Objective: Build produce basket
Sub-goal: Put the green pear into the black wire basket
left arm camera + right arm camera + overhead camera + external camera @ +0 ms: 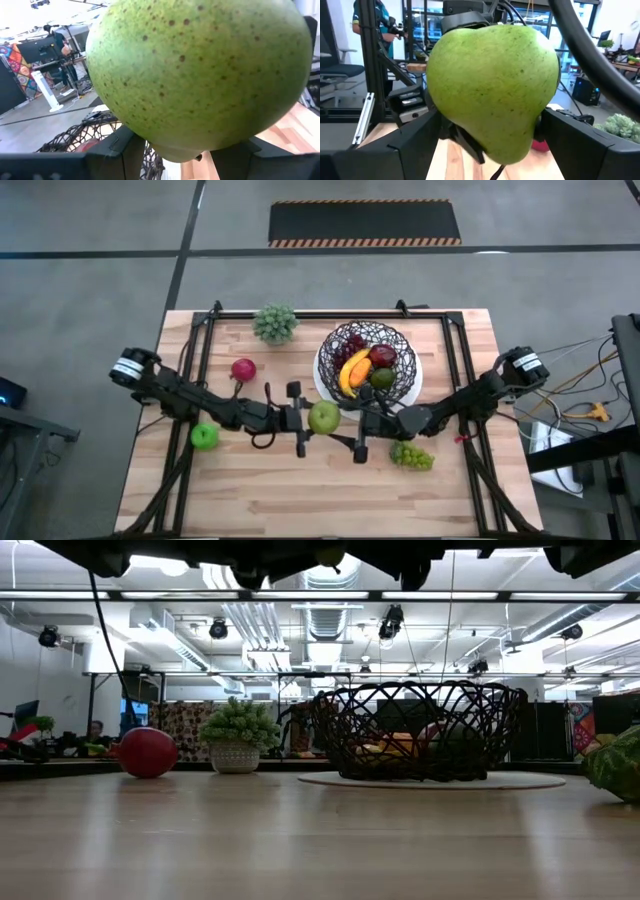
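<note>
The green pear (323,417) sits between both sets of jaws: the left gripper (300,418) and right gripper (361,423) each clamp it, beside the basket (366,360).

The pale wooden worktop (260,490) carries a white round plate (322,383) at its far right of centre, with the black wire basket (399,340) standing on it. A leafy potted plant (275,323) sits at the far edge, just left of the basket, and a red apple (243,369) lies nearer, to the plant's left. A green apple (204,436) rests toward the left side, and a bunch of green grapes (412,455) lies to the near right, in front of the basket.
</note>
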You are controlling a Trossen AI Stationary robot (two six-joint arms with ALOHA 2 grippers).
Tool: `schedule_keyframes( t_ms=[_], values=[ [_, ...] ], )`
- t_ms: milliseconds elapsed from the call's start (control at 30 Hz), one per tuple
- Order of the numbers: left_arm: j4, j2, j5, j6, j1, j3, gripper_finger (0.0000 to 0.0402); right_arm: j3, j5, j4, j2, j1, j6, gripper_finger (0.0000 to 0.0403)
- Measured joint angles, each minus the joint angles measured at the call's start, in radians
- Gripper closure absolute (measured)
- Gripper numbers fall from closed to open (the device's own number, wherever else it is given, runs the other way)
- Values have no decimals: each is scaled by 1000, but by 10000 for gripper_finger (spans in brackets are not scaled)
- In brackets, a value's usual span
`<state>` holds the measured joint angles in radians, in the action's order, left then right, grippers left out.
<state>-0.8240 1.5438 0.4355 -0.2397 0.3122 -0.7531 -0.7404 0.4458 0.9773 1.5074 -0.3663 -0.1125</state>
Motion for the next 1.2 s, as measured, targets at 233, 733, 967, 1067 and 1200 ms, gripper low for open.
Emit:
schedule_keyframes(
  t_ms=[233,733,967,1067,1200],
  values=[
    [-21,26,-34,3,-2,-16,232,-7,-12,-4,0,5,-46,78],
    [-39,29,-45,4,-3,-17,232,-9,-105,0,0,34,-83,131],
    [-36,28,-49,1,-3,-12,219,-9,-106,-3,0,33,-67,165],
    [-24,28,-49,-8,-3,-10,198,-9,-102,-8,0,34,-56,167],
    [-6,28,-49,-10,-3,-10,170,-9,-98,-21,0,35,-52,164]
  ],
)
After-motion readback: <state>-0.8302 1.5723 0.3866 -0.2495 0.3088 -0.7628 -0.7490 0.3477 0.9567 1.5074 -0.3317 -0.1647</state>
